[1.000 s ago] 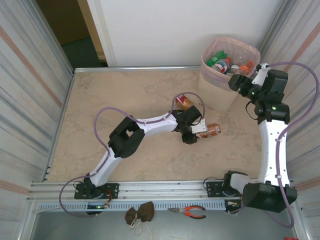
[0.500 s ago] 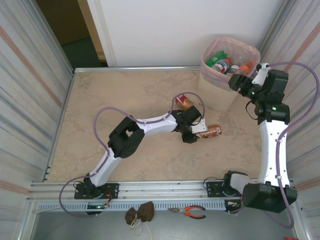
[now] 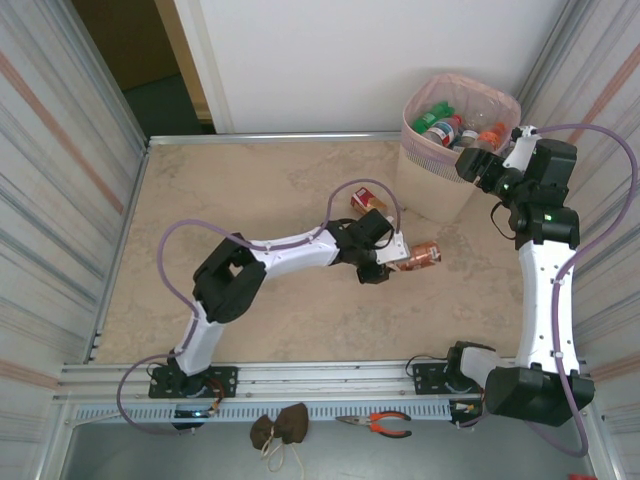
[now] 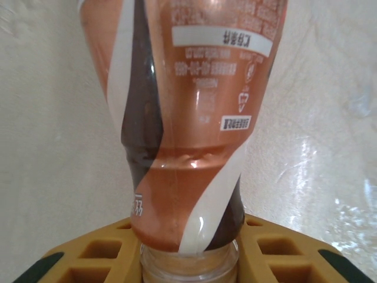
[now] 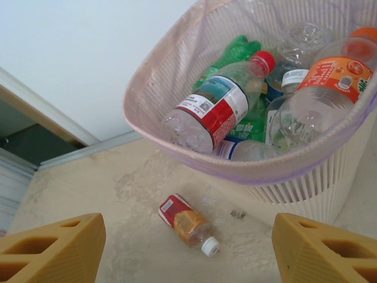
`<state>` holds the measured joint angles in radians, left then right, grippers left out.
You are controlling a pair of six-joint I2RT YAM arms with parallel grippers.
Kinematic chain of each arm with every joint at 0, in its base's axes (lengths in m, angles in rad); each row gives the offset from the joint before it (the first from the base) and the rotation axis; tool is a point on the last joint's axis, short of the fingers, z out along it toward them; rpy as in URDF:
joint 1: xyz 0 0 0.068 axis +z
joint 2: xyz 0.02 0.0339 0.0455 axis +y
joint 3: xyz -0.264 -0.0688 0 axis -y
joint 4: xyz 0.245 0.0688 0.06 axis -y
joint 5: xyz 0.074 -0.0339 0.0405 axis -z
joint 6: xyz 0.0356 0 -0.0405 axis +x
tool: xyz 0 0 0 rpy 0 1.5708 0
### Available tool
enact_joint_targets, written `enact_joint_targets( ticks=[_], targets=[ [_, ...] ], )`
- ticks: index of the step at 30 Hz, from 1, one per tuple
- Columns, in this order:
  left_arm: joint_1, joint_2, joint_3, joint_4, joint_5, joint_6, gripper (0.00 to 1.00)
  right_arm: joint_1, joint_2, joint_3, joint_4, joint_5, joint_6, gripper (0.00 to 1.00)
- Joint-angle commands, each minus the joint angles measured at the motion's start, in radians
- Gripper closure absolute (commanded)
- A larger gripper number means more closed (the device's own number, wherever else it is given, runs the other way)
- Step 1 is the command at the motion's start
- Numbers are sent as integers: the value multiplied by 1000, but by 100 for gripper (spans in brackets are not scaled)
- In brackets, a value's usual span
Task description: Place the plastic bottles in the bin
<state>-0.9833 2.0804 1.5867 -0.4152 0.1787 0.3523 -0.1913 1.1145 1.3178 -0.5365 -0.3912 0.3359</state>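
Observation:
My left gripper (image 3: 393, 258) is shut on the neck end of a brown-orange plastic bottle (image 3: 421, 256) near the middle of the table. The left wrist view shows that bottle (image 4: 188, 118) up close, its clear neck wedged between my yellow fingers (image 4: 100, 259). A second bottle (image 3: 366, 201) with a red and yellow label and a white cap lies on the table left of the bin (image 3: 440, 195). My right gripper (image 3: 478, 166) is open at the bin's right rim with nothing in it. The right wrist view looks over the pink rim (image 5: 235, 171) at several bottles (image 5: 209, 112) inside and the lying bottle (image 5: 185, 223).
Striped curtains close in both sides of the table. A white wall stands behind the bin, with a dark doorway at the back left. On the front ledge below the aluminium rail lie orange-handled pliers (image 3: 378, 424) and a brown cloth bundle (image 3: 280, 428).
My left gripper has closed on the brown-orange bottle and drawn it slightly left and back; the arm's elbow has swung left. The right arm has not moved.

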Motion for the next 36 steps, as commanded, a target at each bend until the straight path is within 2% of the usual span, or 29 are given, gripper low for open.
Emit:
enact_joint_targets(
  ticks=[1, 11, 17, 24, 29, 36],
  targets=[
    [30, -93, -38, 74, 46, -56, 79, 3, -28, -11, 43, -40, 25, 27],
    [137, -271, -129, 191, 217, -209, 79, 28, -70, -86, 208, -192, 1, 27],
    [205, -381, -189, 287, 324, -311, 80, 57, -92, -115, 318, -244, 24, 27],
    [285, -516, -264, 427, 439, -436, 81, 85, -119, -140, 496, -393, 62, 25],
    [317, -613, -317, 568, 548, -484, 83, 152, -116, -136, 586, -478, 87, 24],
    [317, -682, -317, 644, 650, -501, 86, 303, -91, -85, 644, -543, 68, 21]
  ],
)
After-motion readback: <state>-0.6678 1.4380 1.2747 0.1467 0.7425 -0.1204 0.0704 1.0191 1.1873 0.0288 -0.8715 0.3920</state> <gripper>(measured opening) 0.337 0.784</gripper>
